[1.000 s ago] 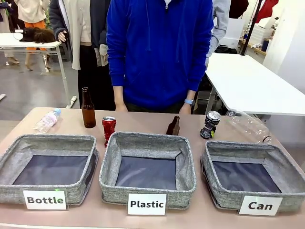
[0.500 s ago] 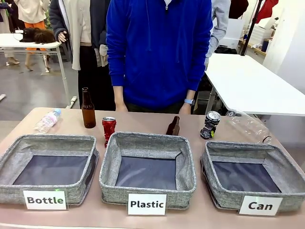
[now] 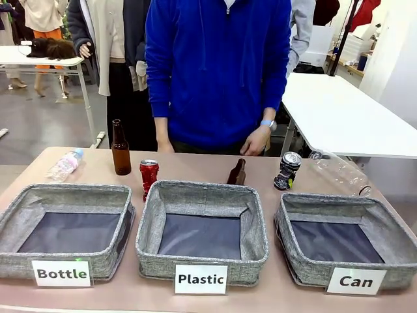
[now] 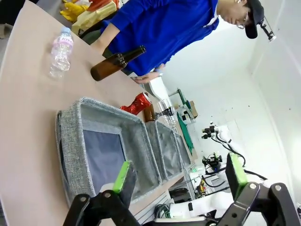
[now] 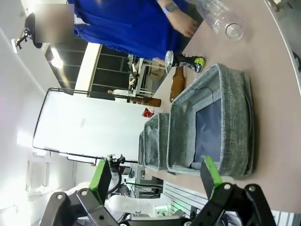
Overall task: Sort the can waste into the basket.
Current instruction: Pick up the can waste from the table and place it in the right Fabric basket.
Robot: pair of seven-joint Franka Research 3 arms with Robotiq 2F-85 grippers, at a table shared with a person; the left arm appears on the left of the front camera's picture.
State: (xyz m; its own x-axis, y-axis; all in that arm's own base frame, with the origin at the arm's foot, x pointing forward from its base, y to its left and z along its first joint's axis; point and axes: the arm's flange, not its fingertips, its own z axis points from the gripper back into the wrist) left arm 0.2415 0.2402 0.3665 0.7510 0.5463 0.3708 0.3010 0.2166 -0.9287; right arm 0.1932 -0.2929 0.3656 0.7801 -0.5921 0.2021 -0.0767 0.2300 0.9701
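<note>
My left gripper (image 4: pixel 180 172) is wide open and holds nothing. My right gripper (image 5: pixel 155 172) is wide open too, with nothing in it. No can is in a basket yet, so I think the job has not begun.

The red can (image 3: pixel 149 175) stands up on the table (image 3: pixel 195 162), just behind the far-left corner of the "Plastic" basket (image 3: pixel 156 261). The black-and-silver can (image 3: pixel 287 169) stands just behind the "Can" basket (image 3: pixel 306 270), near its far-left corner. That basket has nothing in it.

What could go wrong? The red can is well apart from the "Can" basket, and the "Plastic" basket is right beside it. If I let go too soon, it could land in the wrong one.

A tall brown bottle (image 3: pixel 120 149) stands near the red can. A small brown bottle (image 3: pixel 237 173) lies on its side between the two cans, just behind the "Plastic" basket. If I reach in crooked, I could knock into one, and glass can roll or break.

The black-and-silver can looks dented. My grip might slip on its bumpy sides and tip it over. A big clear plastic bottle (image 3: pixel 339 171) lies just beside it and could roll if I bump it.

The person's hand (image 3: pixel 255 142) hangs near the far edge of the table, close to the black-and-silver can. I must not hit it when I reach there.
</note>
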